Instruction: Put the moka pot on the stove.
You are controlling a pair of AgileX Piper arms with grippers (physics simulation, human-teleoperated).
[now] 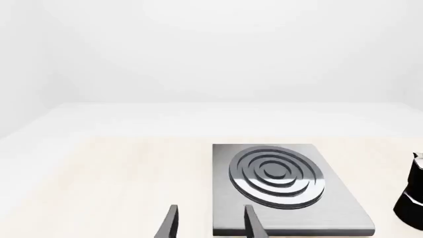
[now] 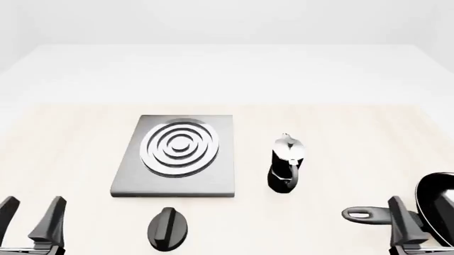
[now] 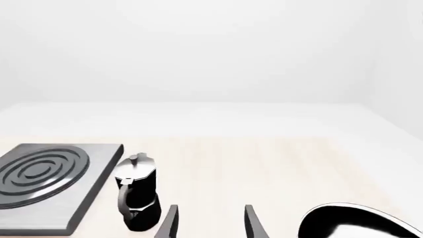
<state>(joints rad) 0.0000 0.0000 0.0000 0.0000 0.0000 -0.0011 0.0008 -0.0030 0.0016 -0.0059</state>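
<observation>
Moka pot (image 2: pixel 286 166), small, black, waisted, silver-lidded: upright on pale wooden desk (image 2: pixel 341 133), just right of flat grey stove (image 2: pixel 212 180) with ring burner, not yet grasped. Left end effector (image 2: pixel 32 215) and right end effector (image 3: pixel 208 220) both spread, empty. Next: right arm reaches, grips pot.
</observation>
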